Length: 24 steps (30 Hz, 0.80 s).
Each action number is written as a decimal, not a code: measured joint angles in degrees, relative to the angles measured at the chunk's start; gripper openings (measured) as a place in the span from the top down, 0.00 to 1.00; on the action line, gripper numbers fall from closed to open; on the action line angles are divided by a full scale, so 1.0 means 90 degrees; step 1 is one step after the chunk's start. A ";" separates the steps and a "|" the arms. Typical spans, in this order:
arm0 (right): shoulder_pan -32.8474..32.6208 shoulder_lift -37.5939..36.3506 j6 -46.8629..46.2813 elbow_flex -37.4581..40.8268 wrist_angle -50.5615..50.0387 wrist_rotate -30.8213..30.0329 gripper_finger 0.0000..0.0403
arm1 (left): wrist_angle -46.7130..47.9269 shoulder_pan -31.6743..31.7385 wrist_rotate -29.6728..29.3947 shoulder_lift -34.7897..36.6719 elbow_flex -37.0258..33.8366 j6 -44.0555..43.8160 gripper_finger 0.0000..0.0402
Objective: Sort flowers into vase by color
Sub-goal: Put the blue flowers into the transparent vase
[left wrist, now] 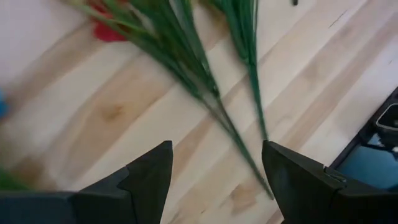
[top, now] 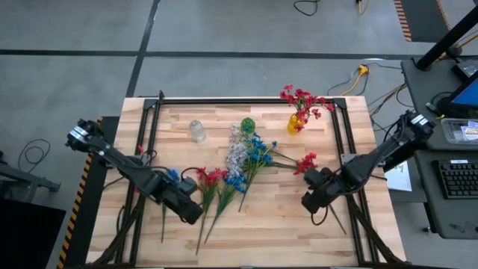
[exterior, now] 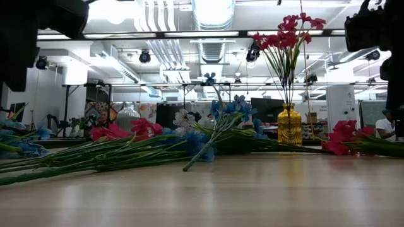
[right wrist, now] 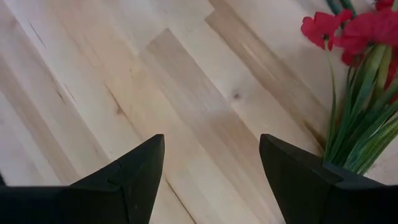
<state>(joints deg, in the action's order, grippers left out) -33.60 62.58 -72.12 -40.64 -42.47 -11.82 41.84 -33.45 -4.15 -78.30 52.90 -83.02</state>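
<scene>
Loose flowers lie flat on the wooden table (top: 276, 224): a white spray (top: 237, 153), blue sprays (top: 258, 153) and red ones (top: 211, 178), their green stems running toward the near edge. One more red spray (top: 306, 162) lies at the right. A yellow vase (top: 296, 123) at the back holds upright red flowers (top: 302, 101). A clear vase (top: 197, 131) and a green vase (top: 247, 125) stand beside it. My left gripper (top: 196, 215) hovers open over the green stems (left wrist: 236, 134) near the front. My right gripper (right wrist: 211, 155) hovers open over bare wood beside the right red spray (right wrist: 348, 28).
Black frame rails (top: 146, 142) run along the table's left, far and right edges. Bare wood lies between the two grippers near the front edge. A desk with a keyboard (top: 457, 179) stands off the table's right side.
</scene>
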 joint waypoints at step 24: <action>-0.0074 0.0351 0.0163 0.0002 0.0283 -0.0253 0.36 | 0.2156 -0.0596 0.0709 -0.1089 -0.0163 -0.1965 0.45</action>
<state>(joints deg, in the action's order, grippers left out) -34.26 65.73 -70.65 -40.62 -39.92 -14.09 61.24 -38.82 2.23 -88.09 51.44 -100.70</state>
